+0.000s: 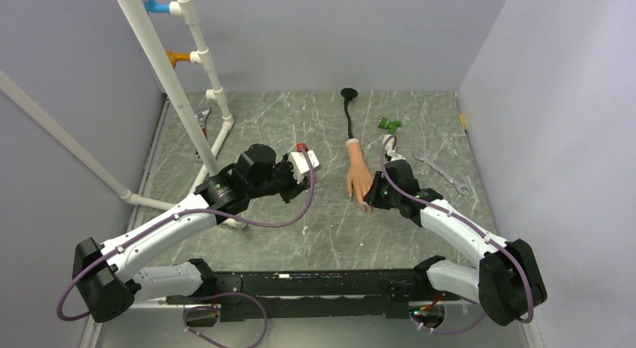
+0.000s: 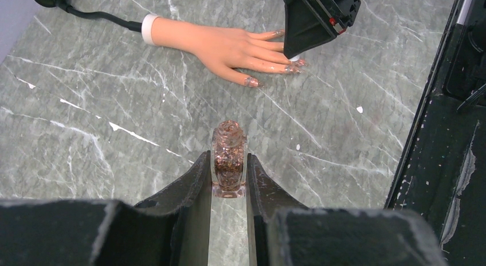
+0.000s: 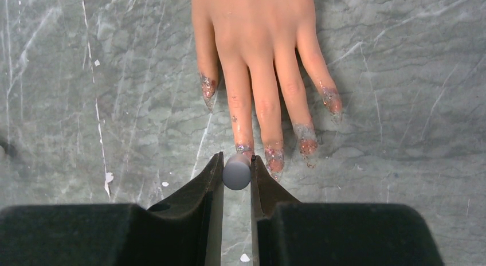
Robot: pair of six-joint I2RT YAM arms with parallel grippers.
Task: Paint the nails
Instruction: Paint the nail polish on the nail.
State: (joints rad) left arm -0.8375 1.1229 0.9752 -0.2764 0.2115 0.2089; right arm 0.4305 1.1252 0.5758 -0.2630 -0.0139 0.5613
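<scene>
A peach mannequin hand (image 1: 358, 175) with a white cuff lies palm down on the grey marbled table, fingers toward the arms. Its nails (image 3: 274, 159) carry glittery pink polish; it also shows in the left wrist view (image 2: 223, 43). My right gripper (image 3: 236, 168) is shut on a grey round brush cap (image 3: 236, 172), held right over the tip of one finger. In the top view it (image 1: 373, 199) sits at the fingertips. My left gripper (image 2: 229, 183) is shut on a small bottle of coppery glitter polish (image 2: 228, 163), open at the top, held left of the hand.
A black cable with a round base (image 1: 349, 100) runs from the cuff to the back. A green object (image 1: 389, 125) and a metal wrench (image 1: 442, 172) lie to the right. A white pipe frame (image 1: 187, 85) stands at the left. A black rail (image 1: 315, 280) lies along the near edge.
</scene>
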